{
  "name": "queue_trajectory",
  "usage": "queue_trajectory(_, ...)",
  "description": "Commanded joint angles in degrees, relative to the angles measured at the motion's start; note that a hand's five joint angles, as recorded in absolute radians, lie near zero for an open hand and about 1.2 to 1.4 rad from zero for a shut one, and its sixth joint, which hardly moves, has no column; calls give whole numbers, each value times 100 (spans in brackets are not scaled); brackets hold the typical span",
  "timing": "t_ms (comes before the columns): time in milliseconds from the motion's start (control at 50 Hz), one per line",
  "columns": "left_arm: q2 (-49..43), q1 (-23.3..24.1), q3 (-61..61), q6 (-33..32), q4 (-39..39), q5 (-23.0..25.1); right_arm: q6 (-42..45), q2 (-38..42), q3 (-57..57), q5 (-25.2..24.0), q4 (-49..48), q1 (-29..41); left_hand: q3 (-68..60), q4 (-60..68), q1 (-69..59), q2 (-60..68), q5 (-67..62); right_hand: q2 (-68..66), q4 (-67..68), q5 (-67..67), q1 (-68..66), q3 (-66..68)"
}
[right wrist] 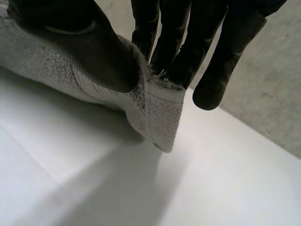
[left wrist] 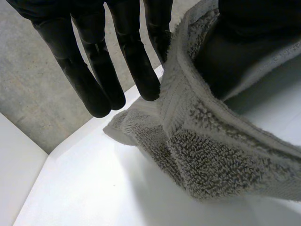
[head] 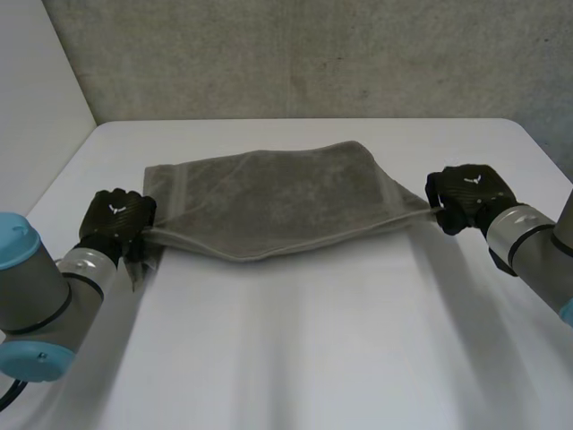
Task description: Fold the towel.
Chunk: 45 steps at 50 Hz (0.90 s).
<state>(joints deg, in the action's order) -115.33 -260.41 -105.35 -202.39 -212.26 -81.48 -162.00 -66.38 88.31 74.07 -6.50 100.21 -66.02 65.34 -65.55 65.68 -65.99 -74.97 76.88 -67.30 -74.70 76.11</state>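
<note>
The left hand [head: 115,219] sits low over the near part of the white table [head: 295,358], knuckles up and its grey forearm running back toward the robot. The right hand [head: 470,193] is held the same way on the opposite side, well apart from it. Between them hangs the one grey towel [head: 269,202]. Its near edge is pulled into a sagging line from one hand to the other, and the part beyond the hands lies spread on the table toward the grey wall [head: 295,54]. In the left wrist view the fingers [left wrist: 94,80] point down nearly straight. The one nearest the thumb presses the thick hemmed edge of the towel against the thumb, so this hand is pinching the towel at its corner, and a short flap of cloth droops just below the palm. In the right wrist view the thumb [right wrist: 89,56] lies across the top of the towel and the fingers [right wrist: 188,52] stand behind it, clamping the other near corner, whose tip sticks out under the fingertips. From the head view the fingertips of both hands are tucked out of sight beneath the knuckles. The left thumb is partly wrapped by cloth, and whether the towel is one layer or doubled is hard to make out. Two hands, one towel, one table.
</note>
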Motion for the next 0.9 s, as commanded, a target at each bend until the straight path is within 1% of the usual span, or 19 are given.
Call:
queue_trajectory(20,-138,8,58,-11,-9,-17,-8,-25,125,-33,-62,7,2245,-2177,2198,-2212,3242,-503,312,-270,-530,389)
queue_trajectory(80,-235,16,75,-20,0,-17,28,10,169,-33,-62,7,2937,-2869,2890,-2903,3934,-503,312,-270,-530,389)
queue_trajectory(200,-305,8,111,-20,35,-25,45,116,178,-33,-53,7,2906,-2838,2859,-2872,3903,-503,312,-270,-530,389)
queue_trajectory(260,-305,8,120,-81,71,-34,37,116,178,-33,-53,7,2502,-2434,2455,-2468,3499,-503,312,-270,-530,389)
queue_trajectory(280,-288,8,120,-168,79,-34,28,116,169,-42,-53,7,1586,-1518,1539,-1553,2583,-503,312,-270,-530,389)
queue_trajectory(300,-288,8,120,-169,79,-34,28,99,169,-33,-53,-10,1577,-1509,1530,-1543,2574,-503,312,-270,-530,389)
queue_trajectory(340,-227,-27,85,-440,114,-25,36,64,169,-7,-53,-45,-1384,1452,-1431,1418,-387,-503,312,-270,-530,389)
queue_trajectory(420,-86,-36,40,-767,176,-34,37,-33,108,20,26,-125,-1398,1466,-1445,1432,-401,-503,312,-270,-530,389)
queue_trajectory(500,614,25,-100,-1205,237,-25,37,-602,64,20,87,-230,-1398,1466,-1445,1432,-401,-503,312,-270,-530,389)
queue_trajectory(520,617,25,-100,-1206,238,-25,37,-605,64,20,87,-230,-1398,1466,-1445,1432,-401,-503,312,-270,-530,389)
queue_trajectory(560,1334,77,-100,-1250,299,-17,45,-1077,-119,11,402,-274,-1398,1466,-1445,1432,-401,-503,312,-270,-530,389)
queue_trajectory(580,1338,78,-100,-1250,299,-17,45,-1079,-121,11,404,-274,-1398,1466,-1445,1432,-401,-503,312,-270,-530,389)
queue_trajectory(620,2020,174,40,-1128,517,1,37,-1569,-610,11,1016,-309,-1398,1466,-1445,1432,-401,-503,312,-270,-530,389)
queue_trajectory(640,2024,175,40,-1127,519,1,37,-1571,-613,11,1019,-309,-1398,1466,-1445,1432,-401,-503,312,-270,-530,389)
queue_trajectory(740,2779,438,788,-688,1248,27,89,-2090,-1676,-7,1968,-336,-1398,1466,-1445,1432,-401,-503,312,-270,-530,389)
queue_trajectory(780,2955,578,1496,-338,2018,36,229,-2204,-2429,-33,2563,-327,-1398,1466,-1445,1432,-401,-503,312,-270,-530,389)
queue_trajectory(840,2946,588,1851,-187,2461,36,344,-2169,-2740,-33,2803,-336,-1398,1466,-1445,1432,-401,-503,312,-270,-530,389)
queue_trajectory(880,2711,605,2472,50,3266,27,694,-1960,-3151,-16,3205,-414,-1398,1466,-1445,1432,-401,-503,312,-270,-530,389)
queue_trajectory(900,2709,605,2475,51,3270,27,696,-1958,-3153,-16,3207,-415,-1398,1466,-1445,1432,-401,-503,312,-270,-530,389)
